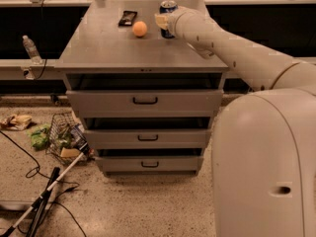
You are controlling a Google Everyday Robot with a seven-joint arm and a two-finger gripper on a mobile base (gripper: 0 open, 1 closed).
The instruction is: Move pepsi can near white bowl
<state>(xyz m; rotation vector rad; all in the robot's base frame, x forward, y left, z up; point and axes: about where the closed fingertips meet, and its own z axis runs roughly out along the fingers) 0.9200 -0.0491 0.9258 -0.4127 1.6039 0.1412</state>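
The pepsi can [167, 14], blue with a silver top, stands upright at the back right of the grey cabinet top [108, 48]. My gripper [164, 22] is at the end of the white arm that reaches in from the right. It is opening around the can's lower part, and one pale finger [160, 20] shows on the can's left side. The white bowl is not in view.
An orange fruit [139, 28] lies just left of the can, with a flat black object [128, 18] behind it. A clear water bottle [30, 48] stands on a ledge at the left. Below are three drawers [144, 100], and a wire basket [64, 137] and cables on the floor.
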